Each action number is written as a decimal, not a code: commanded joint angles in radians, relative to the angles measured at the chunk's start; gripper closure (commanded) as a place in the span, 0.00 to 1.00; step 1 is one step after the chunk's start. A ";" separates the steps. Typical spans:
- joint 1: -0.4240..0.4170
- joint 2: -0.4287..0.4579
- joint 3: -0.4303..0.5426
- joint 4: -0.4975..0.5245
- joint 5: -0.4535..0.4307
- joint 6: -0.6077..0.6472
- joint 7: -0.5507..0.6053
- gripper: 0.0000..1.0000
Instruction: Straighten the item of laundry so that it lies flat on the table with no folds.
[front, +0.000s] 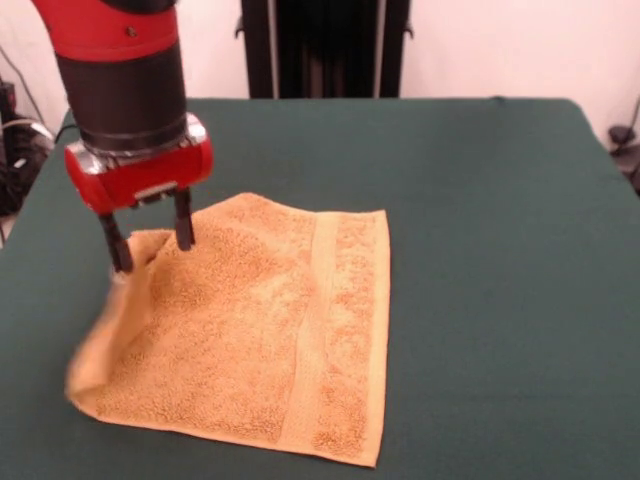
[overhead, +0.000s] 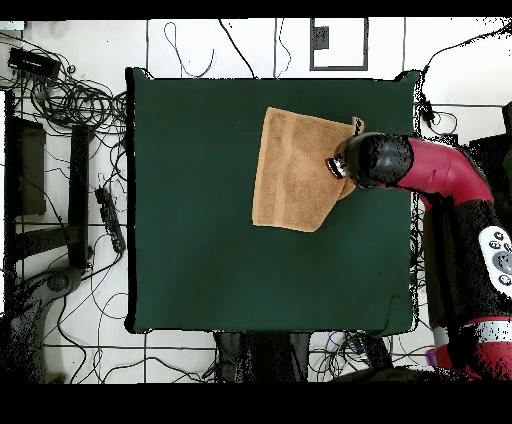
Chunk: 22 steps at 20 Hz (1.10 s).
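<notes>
Presently, pincer (front: 150, 244): its two dark fingers point down at the towel's upper-left corner in the front view, a clear gap between them; one finger stands on or just inside the raised cloth, the other at its outer edge. No cloth is pinched between them.
Arm: it comes down from the top left of the front view; from overhead it reaches in from the right side and covers the towel's edge there.
Towel (front: 260, 330): orange-tan terry, lying on the left half of the counter in the front view, mostly spread out, with a woven band running down near its right edge.
Fold: the left edge below the pincer stands up and curls over (the lower-left corner looks rolled under), so this side is not flat.
Counter (front: 500, 250): dark green cloth, bare to the right of the towel.
Step in hand: working the raised left edge, seemingly the last stretch of the flattening.
Next move calls for: lifting the open pincer away as that edge falls outward, without dragging the flat part along.
</notes>
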 joint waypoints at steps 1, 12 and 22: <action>0.034 -0.108 -0.021 0.030 0.074 0.221 0.124 0.00; 0.050 -0.192 -0.055 -0.001 0.089 0.392 0.110 0.00; 0.063 -0.208 -0.085 0.080 0.111 0.326 0.185 0.00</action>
